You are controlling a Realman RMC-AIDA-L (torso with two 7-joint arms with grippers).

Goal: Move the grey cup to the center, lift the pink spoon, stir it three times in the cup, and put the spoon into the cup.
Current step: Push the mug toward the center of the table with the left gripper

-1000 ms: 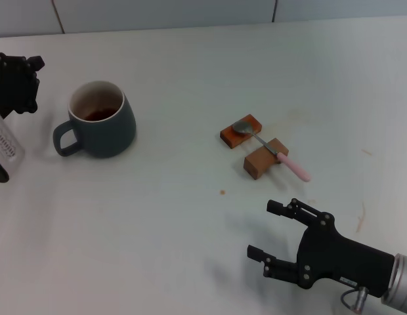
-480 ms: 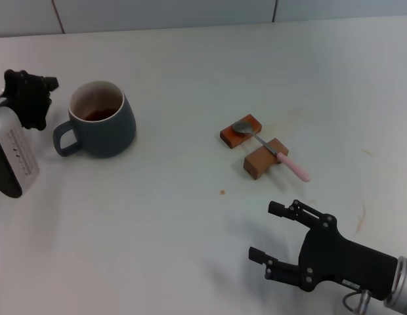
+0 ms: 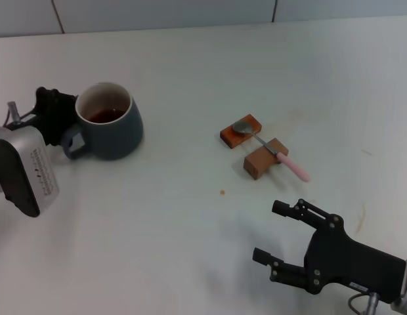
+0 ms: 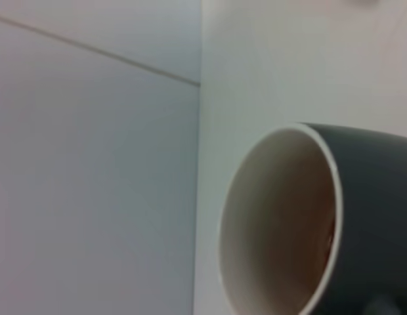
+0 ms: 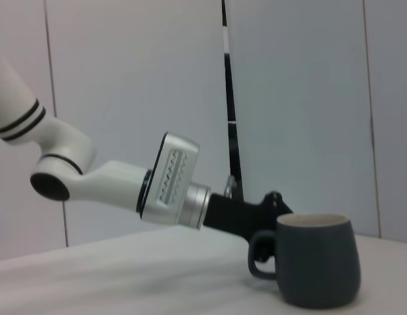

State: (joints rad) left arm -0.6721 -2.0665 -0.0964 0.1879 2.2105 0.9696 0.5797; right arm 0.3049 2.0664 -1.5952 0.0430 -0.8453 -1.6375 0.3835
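The grey cup [image 3: 111, 128] stands at the table's left with dark liquid inside, its handle turned toward my left gripper [image 3: 61, 118]. That gripper is right at the handle, touching or nearly touching it. The right wrist view shows the cup [image 5: 318, 266] from the side with the left gripper [image 5: 264, 220] at its handle. The cup's cream inside [image 4: 276, 223] shows in the lower middle of the left wrist view. The pink spoon [image 3: 272, 151] lies across two wooden blocks right of centre, bowl on the far block. My right gripper [image 3: 267, 231] hovers open near the front right, short of the spoon.
Two brown wooden blocks [image 3: 241, 130] [image 3: 261, 161] hold the spoon off the table. A tiled wall runs along the back edge. White tabletop [image 3: 184, 197] lies between the cup and the blocks.
My left gripper has swung in from the far left to the cup's handle. The cup has shifted slightly to the right. The right gripper has risen a little and shifted slightly to the right.
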